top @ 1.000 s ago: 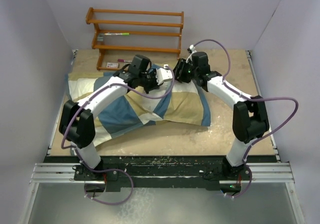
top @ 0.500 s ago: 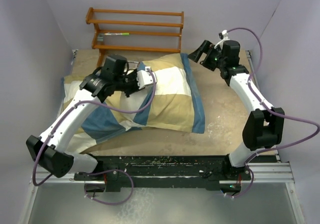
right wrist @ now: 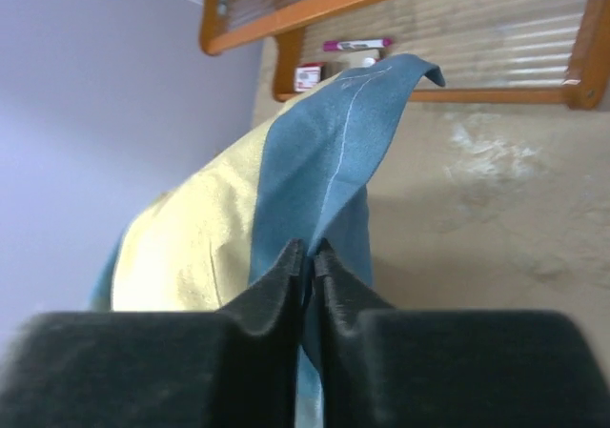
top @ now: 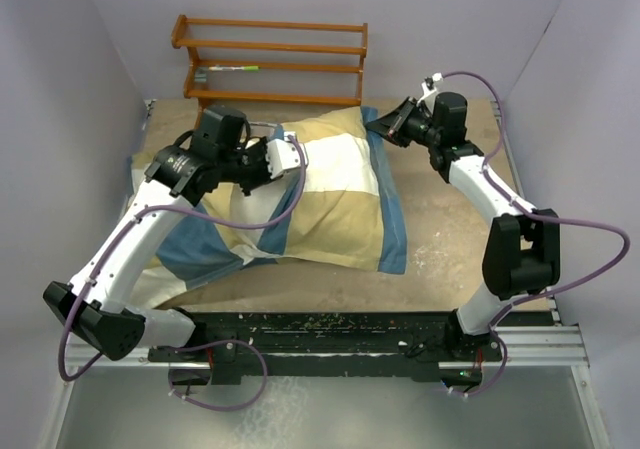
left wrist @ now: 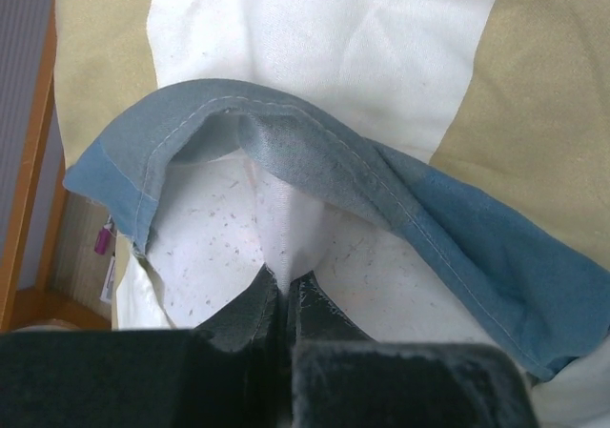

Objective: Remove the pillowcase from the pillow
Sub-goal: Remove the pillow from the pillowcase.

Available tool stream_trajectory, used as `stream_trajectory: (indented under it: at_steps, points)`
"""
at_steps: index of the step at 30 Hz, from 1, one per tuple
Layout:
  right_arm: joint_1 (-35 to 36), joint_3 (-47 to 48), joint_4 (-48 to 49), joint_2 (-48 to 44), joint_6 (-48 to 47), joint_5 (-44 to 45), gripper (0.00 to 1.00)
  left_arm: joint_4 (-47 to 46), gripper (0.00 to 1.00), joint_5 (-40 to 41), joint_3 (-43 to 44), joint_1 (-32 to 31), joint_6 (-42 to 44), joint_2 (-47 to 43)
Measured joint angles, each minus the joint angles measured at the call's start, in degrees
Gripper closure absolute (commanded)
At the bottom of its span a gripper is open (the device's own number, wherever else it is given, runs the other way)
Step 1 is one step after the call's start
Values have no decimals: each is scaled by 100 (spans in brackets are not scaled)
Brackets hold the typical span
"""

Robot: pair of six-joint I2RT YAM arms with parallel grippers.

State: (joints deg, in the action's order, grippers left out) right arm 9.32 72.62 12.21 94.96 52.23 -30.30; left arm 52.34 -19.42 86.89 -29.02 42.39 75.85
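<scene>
On the table (top: 455,244): the pillowcase (top: 345,194) lies across the middle, tan, cream and blue blocks up; the pillow (left wrist: 214,247) shows white and specked inside its open blue hem
Left gripper (left wrist: 286,280): fingers together — pinching the pillow's white cloth at that opening
Right gripper (right wrist: 307,254): clamped on the pillowcase's blue far-right edge — near the wooden rack (top: 270,64)

The right gripper (right wrist: 307,249) at 6 o'clock pinches the blue edge of the pillowcase (right wrist: 319,152), its tan panel spreading toward 8. A wooden rack (right wrist: 496,94) spans 12 to 2 o'clock, with a pink marker (right wrist: 355,44) lying by it. The sandy table (right wrist: 496,218) fills 3 o'clock.
</scene>
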Motion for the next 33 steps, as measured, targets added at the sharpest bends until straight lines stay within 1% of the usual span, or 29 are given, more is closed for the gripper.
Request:
stream_trajectory:
  at_steps: [4,7,9,12,15,18,26,28,30,32,33]
  points:
    - [-2,2,42,-57,195,-28,100,122,100,94,203,0,-81,0]
    - [-96,125,-181,-87,197,-22,100,136,100,310,354,-2,-120,-17]
    - [-247,214,-341,-140,166,-20,100,70,100,535,365,-15,-109,-66]
    - [-667,280,-590,-304,94,-59,100,-107,100,944,352,-39,-55,-162]
    - [-979,280,-798,-444,2,-83,100,-483,100,1220,321,-79,31,-297]
    - [-1054,275,-907,-470,-122,-74,100,-603,100,1401,321,-109,35,-385]
    - [-1016,-564,-999,-361,-435,262,100,-654,100,1969,319,-125,291,-435]
    - [-1001,-785,-1010,-247,-531,483,100,-675,100,2114,321,-129,372,-435]
    - [-1073,-999,-1058,-101,-699,1014,100,-688,100,2524,402,-92,492,-463]
    - [-1187,-1108,-1198,76,-804,1384,75,-782,100,2754,492,66,540,-522]
    - [-1222,-1108,-1285,153,-831,1504,64,-855,100,2872,520,118,546,-577]
